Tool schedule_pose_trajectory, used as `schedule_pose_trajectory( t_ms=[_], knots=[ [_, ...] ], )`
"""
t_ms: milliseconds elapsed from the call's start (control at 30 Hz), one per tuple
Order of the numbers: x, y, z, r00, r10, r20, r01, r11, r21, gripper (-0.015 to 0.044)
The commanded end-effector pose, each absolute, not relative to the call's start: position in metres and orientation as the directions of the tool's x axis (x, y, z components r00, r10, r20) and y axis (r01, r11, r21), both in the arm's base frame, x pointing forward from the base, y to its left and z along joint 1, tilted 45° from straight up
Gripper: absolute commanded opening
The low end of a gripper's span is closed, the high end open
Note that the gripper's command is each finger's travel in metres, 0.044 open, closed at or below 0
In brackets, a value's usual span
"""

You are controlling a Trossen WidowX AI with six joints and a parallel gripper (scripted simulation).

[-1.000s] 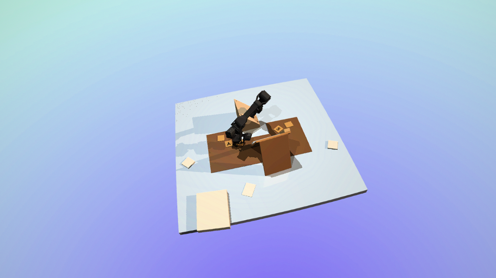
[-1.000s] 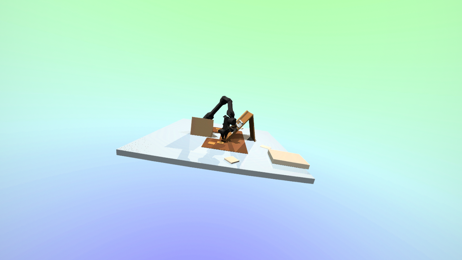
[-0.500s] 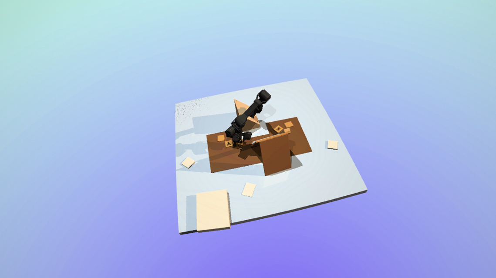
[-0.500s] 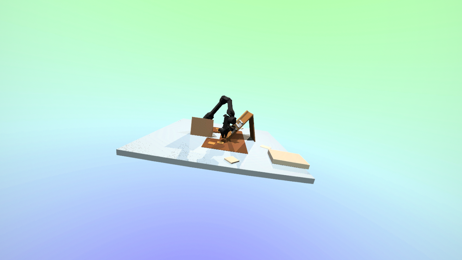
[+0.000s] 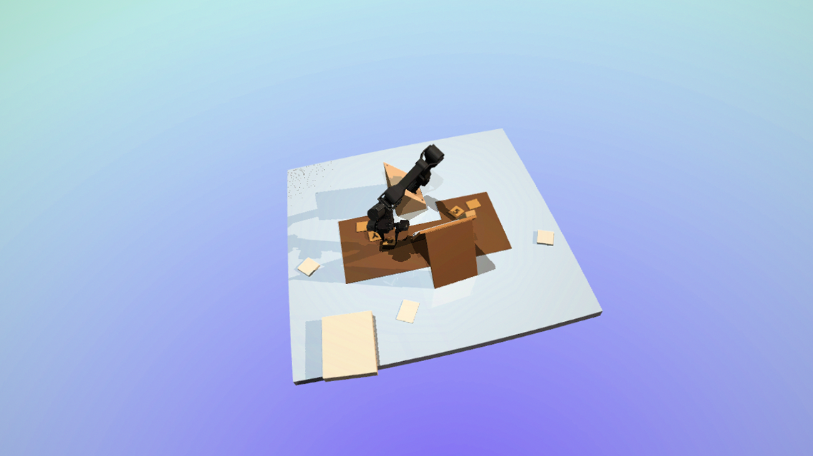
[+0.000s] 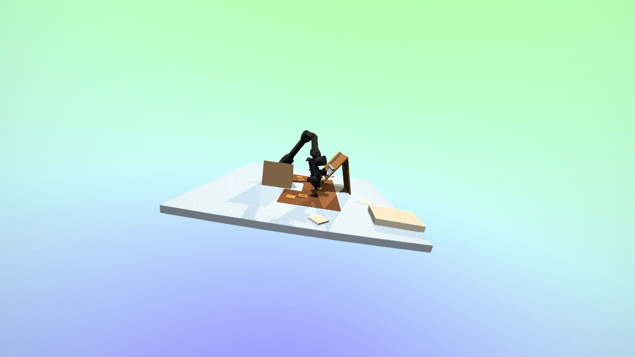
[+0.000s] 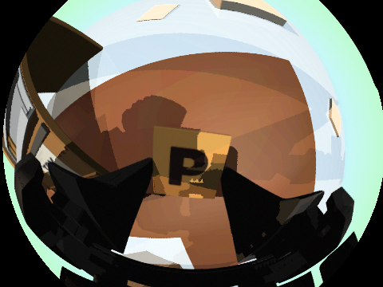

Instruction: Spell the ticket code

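Observation:
My gripper (image 5: 389,243) (image 6: 314,191) (image 7: 187,168) is shut on the wooden P tile (image 7: 163,139), gripped by its two side edges. The tile appears to be slightly above the brown mat (image 5: 358,269) (image 7: 255,88). The Y tile (image 5: 374,236) (image 6: 302,195) and another tile (image 5: 361,226) (image 6: 290,196) lie beside the gripper. The S tile (image 5: 456,211) and another tile (image 5: 473,203) lie at the mat's far side. The leaning board (image 5: 452,255) (image 6: 339,158) carries a white ticket (image 6: 330,168) (image 7: 47,159); I cannot read its full code. The rail's contents are mostly hidden.
A wooden wedge-like stand (image 5: 392,173) (image 6: 277,174) stands near the arm. A large pale block (image 5: 349,344) (image 6: 397,216) sits at the counter's corner, overhanging its edge. Flat pale pieces (image 5: 308,266) (image 5: 408,310) (image 5: 545,237) lie around the mat on the counter (image 5: 493,309).

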State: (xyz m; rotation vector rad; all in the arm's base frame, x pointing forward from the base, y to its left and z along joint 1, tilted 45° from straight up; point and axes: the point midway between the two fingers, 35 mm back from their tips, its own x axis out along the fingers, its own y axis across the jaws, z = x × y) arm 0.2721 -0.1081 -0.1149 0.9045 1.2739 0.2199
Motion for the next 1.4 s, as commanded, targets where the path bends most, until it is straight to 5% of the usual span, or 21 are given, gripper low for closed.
schedule_pose_trajectory(
  t_ms=[0,600,1367],
  knots=[
    [0.289,-0.120,-0.108,0.432,0.572,-0.697,0.277,0.651,0.706,0.0000],
    [0.348,-0.168,-0.045,0.790,0.467,-0.396,-0.078,0.718,0.691,0.0000],
    [0.347,-0.165,-0.040,0.797,0.467,-0.383,-0.092,0.721,0.686,0.0000]
  ],
)
